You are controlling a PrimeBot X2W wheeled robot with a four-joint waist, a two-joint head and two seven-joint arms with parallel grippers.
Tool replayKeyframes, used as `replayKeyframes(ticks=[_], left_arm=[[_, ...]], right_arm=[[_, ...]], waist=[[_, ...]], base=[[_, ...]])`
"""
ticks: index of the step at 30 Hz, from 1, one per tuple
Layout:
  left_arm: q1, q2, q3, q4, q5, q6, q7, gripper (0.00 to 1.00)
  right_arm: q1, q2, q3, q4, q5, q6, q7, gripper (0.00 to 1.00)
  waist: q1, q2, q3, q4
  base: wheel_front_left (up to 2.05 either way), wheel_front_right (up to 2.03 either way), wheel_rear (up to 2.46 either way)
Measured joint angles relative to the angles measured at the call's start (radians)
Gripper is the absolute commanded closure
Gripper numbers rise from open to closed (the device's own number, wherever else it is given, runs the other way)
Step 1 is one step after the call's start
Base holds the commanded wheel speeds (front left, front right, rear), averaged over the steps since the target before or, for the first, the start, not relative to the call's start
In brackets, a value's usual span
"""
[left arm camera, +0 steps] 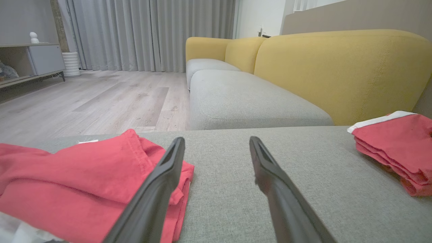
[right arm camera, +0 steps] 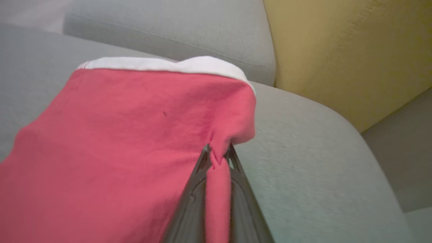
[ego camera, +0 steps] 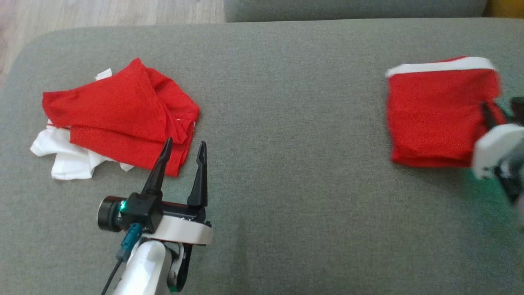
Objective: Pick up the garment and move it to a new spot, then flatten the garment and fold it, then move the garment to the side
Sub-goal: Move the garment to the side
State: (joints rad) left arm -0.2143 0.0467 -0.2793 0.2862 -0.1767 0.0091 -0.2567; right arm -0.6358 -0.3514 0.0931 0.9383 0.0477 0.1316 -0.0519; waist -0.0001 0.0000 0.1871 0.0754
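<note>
Folded red cloth garment with white band (ego camera: 434, 119), right end of grey sofa cushion (ego camera: 286, 123): fold judged done, shift aside pending, edge pinched in my right end effector (right arm camera: 218, 150), left end effector (ego camera: 185, 144) spread, empty.

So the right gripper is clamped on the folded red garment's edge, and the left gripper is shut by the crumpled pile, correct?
No: the left gripper is open by the crumpled pile, as the left wrist view shows. The rest is right.
</note>
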Motion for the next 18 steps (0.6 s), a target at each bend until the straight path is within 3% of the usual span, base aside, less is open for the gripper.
replayKeyframes(ticks=[9, 18], left_arm=[[-0.002, 0.0, 0.002, -0.016, 0.0, -0.002, 0.0, 0.0], [-0.021, 0.0, 0.018, -0.034, 0.021, -0.011, 0.0, 0.0]], right_arm=[[0.015, -0.26, 0.025, 0.008, -0.027, 0.0, 0.045, 1.0], [0.014, -0.301, -0.078, -0.013, -0.091, 0.0, 0.044, 1.0]], waist=[[0.0, 0.0, 0.049, 0.008], [0.0001, 0.0, 0.097, 0.035]], base=[[0.0, 0.0, 0.0], [0.0, 0.0, 0.0]])
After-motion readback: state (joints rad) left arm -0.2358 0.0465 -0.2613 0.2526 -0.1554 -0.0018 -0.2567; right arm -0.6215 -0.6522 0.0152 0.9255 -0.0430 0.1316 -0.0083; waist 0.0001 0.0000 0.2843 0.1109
